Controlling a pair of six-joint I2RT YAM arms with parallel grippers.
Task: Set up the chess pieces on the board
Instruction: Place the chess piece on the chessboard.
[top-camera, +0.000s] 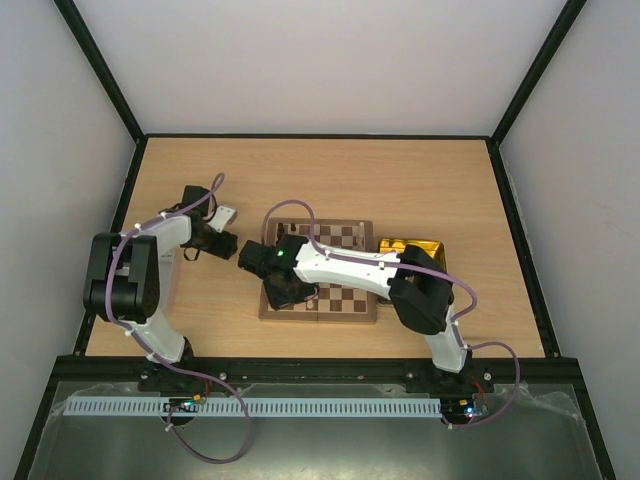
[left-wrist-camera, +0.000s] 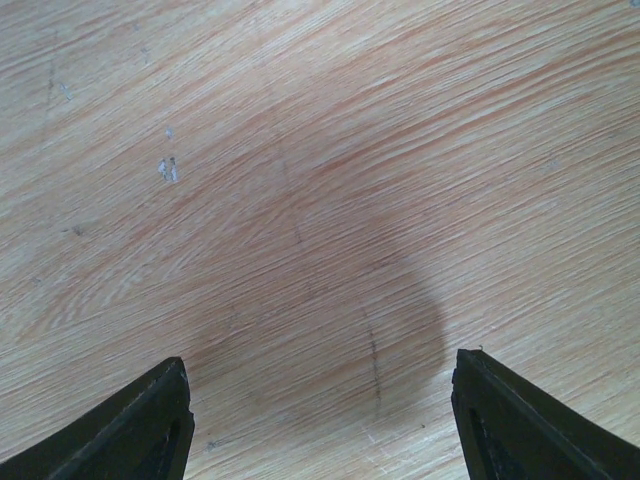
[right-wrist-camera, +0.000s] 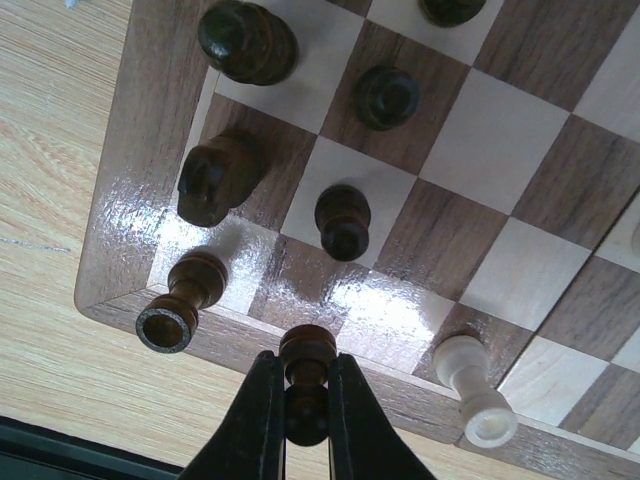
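The board fills the right wrist view, near-left corner at the bottom. My right gripper is shut on a dark pawn, held just above the board's near rim. On the corner squares stand a dark rook, a dark knight, dark pawns and a taller dark piece. A cream rook stands to the right. From above, the right gripper covers that corner of the board. My left gripper is open over bare table, left of the board, with nothing between its fingers.
A yellow tray lies against the board's right side, partly under the right arm. The left gripper hovers a little left of the board. Black frame rails edge the wooden table.
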